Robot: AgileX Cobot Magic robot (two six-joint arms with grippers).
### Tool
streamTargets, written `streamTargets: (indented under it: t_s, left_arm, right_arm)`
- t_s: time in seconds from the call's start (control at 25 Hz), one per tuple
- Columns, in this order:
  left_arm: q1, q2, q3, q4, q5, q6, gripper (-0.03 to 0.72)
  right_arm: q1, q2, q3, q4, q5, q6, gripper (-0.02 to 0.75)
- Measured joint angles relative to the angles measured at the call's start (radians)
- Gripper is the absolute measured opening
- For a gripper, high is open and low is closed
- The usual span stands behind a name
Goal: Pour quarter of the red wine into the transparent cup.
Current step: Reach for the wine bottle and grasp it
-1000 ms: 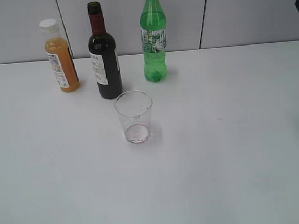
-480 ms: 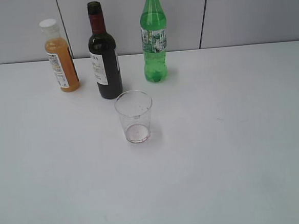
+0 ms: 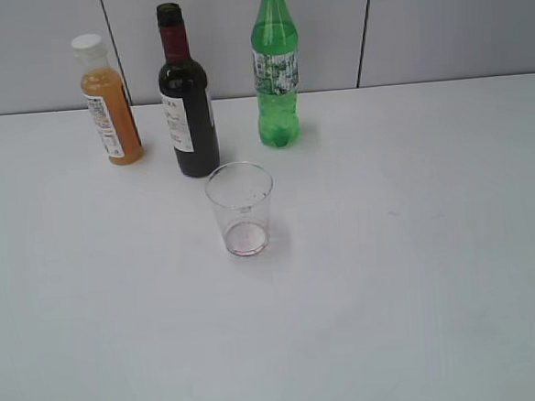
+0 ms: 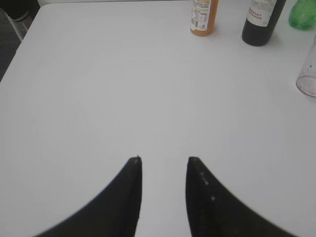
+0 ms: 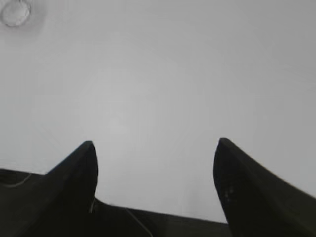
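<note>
Since the earlier frame, a dark shape at the upper right edge is gone; nothing else is displaced. The red wine [image 4: 260,20] and transparent cup [image 4: 308,74] are seen far ahead-right of the narrowly parted, empty left jaws; the right jaws are spread wide, empty. The glass bottle is judged heavy, smooth and breakable, best gripped mid-body.

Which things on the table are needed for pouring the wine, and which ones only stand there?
Needed:
- red wine bottle, upright, behind the cup
- transparent cup, upright, pinkish residue at the bottom

Only standing there:
- orange juice bottle, left of the wine
- green soda bottle, right of the wine
</note>
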Motion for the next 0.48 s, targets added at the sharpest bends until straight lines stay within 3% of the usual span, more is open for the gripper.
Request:
streamTargets:
  t_s: [0.48]
  left_arm:
    - [0.0,0.0,0.0,0.0,0.0,0.0,0.24]
  right_arm:
    - [0.0,-0.304,0.138,0.004,-0.055,0.0,0.586]
